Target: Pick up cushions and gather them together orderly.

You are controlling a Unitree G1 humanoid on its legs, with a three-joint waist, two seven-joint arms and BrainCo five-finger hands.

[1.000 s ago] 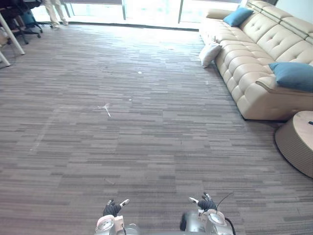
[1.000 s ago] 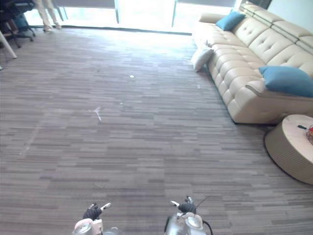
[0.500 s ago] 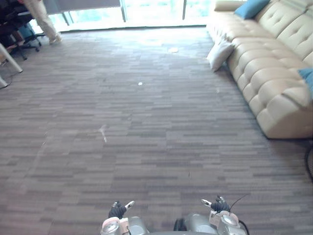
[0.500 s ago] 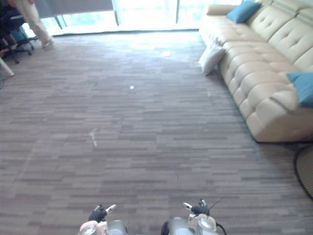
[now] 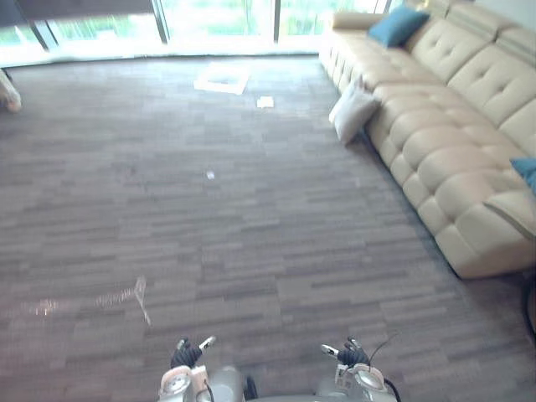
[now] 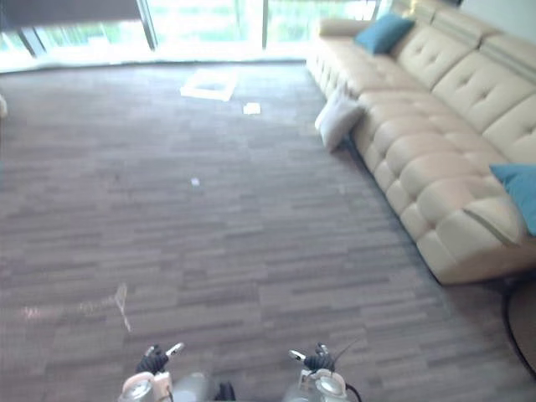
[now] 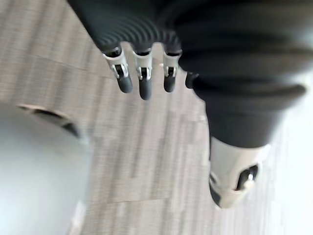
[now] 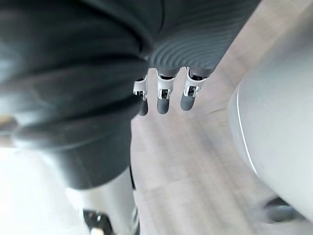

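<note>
In the left eye view, we see a wide grey carpet (image 5: 251,218) running up to bright windows (image 5: 218,15) at the far end. A long cream sofa (image 5: 435,126) lines the right side. 1 blue cushion (image 5: 397,25) rests on the sofa's far end, against the backrest. A pale cushion (image 5: 353,111) stands on the carpet, leaning against the sofa's front near that far end. A second blue cushion (image 5: 528,170) shows at the right edge, on the sofa's near end, well apart from the other 2. On the carpet near the windows lies a white square outline (image 5: 222,79), with a small scrap (image 5: 265,102) just beside it. Closer to us, a white speck (image 5: 210,175) and a faint white mark (image 5: 141,295) sit on the open carpet between us and the cushions. The left hand (image 5: 186,356) and right hand (image 5: 347,356) hang low at the bottom edge, far from all 3 cushions.

In the right eye view, the same layout holds, and more of the second blue cushion shows on the sofa's near arm.

In the left wrist view, the left hand's fingers (image 7: 142,78) point straight and loose over the carpet, thumb (image 7: 234,181) apart from them.

In the right wrist view, the right hand's fingers (image 8: 164,95) are likewise straight and relaxed above the carpet.
</note>
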